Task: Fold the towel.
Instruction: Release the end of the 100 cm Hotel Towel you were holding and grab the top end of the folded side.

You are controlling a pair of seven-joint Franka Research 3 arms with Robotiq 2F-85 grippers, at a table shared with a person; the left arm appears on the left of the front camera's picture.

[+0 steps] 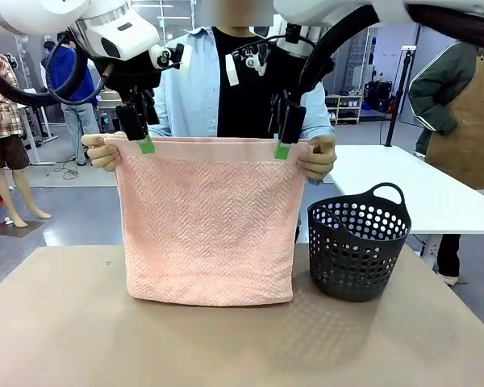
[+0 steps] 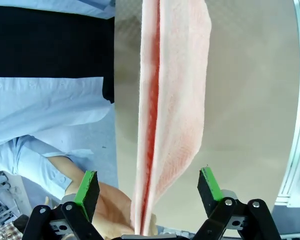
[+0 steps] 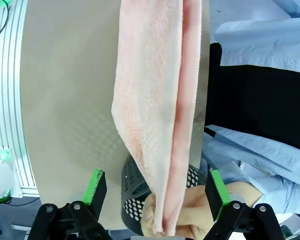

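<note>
My left gripper (image 1: 143, 139) stands wide open over the towel (image 1: 206, 226), one finger on each side of the top edge near its corner. In my left wrist view the gripper (image 2: 149, 189) has the towel (image 2: 175, 100) running between the green pads (image 2: 87, 192) with a gap on both sides, so I hold nothing. My right gripper (image 1: 284, 143) is just as wide, astride the top edge near the other corner. In its wrist view the gripper (image 3: 155, 189) leaves the towel (image 3: 155, 90) free between the pads (image 3: 214, 192).

The person across the table (image 1: 81, 322) holds the towel up by both top corners, one hand (image 1: 103, 151) just beside my left gripper, the other hand (image 1: 319, 157) just beside my right. The towel hangs doubled, two layers face to face, and its lower edge reaches the table. A dark basket (image 1: 359, 242) stands on the table just beside the towel, on my right.
</note>
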